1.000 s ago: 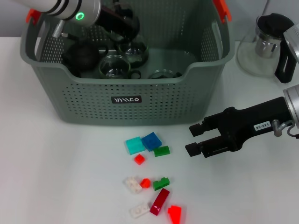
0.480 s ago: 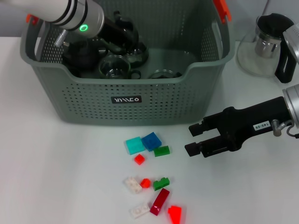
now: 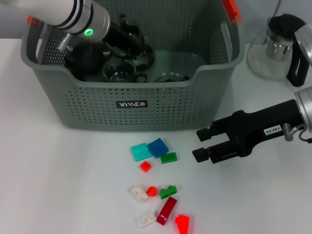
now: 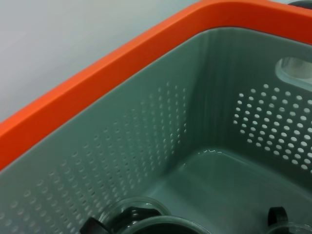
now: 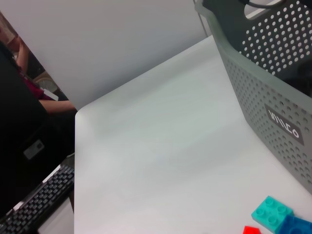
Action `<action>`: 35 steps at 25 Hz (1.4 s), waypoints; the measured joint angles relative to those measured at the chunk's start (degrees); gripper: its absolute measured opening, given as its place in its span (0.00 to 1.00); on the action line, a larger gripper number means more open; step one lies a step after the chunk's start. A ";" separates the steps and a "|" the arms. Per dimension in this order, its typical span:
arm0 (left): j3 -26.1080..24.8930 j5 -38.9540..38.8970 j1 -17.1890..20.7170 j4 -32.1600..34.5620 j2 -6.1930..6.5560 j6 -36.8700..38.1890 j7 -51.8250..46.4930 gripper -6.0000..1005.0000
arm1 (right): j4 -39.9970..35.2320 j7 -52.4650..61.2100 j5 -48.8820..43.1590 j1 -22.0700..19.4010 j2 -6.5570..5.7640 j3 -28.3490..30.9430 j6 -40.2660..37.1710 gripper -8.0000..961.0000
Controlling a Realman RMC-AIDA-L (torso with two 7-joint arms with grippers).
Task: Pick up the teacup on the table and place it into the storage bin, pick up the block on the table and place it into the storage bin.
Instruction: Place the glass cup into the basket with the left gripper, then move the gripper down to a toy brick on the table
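Left arm sunk deeper into storage bin, shifted rightward.

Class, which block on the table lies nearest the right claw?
The flat green block, at the group's right edge beside the blue block, is closest to the right claw.

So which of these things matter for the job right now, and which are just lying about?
Job:
storage bin
glass teacups inside it
blocks on the table
left gripper, down in the bin
right gripper, open beside the blocks

Lying about:
glass teapot on the table
keyboard off the table
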 joint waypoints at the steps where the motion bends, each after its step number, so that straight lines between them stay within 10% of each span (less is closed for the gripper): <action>1: 0.00 0.02 0.08 0.05 -0.13 -0.01 0.00 0.09 | 0.00 0.00 0.00 0.00 -0.01 0.00 0.00 0.75; 11: -0.17 -0.02 0.33 0.70 -0.70 0.08 -0.04 0.10 | 0.00 0.00 0.00 -0.32 0.08 0.00 -0.19 0.75; 19: -0.14 0.13 1.76 5.53 -1.11 1.88 -0.86 0.41 | 0.00 0.00 0.00 -0.47 0.01 0.00 -0.27 0.75; 30: -1.11 -0.36 9.52 31.30 -1.52 17.37 -5.74 0.76 | -0.40 0.00 0.00 0.08 -0.01 0.00 -0.46 0.75; 35: -3.90 -2.05 12.38 41.08 -2.66 26.13 -5.63 0.76 | -0.60 0.00 0.00 0.22 -0.01 0.00 -0.52 0.75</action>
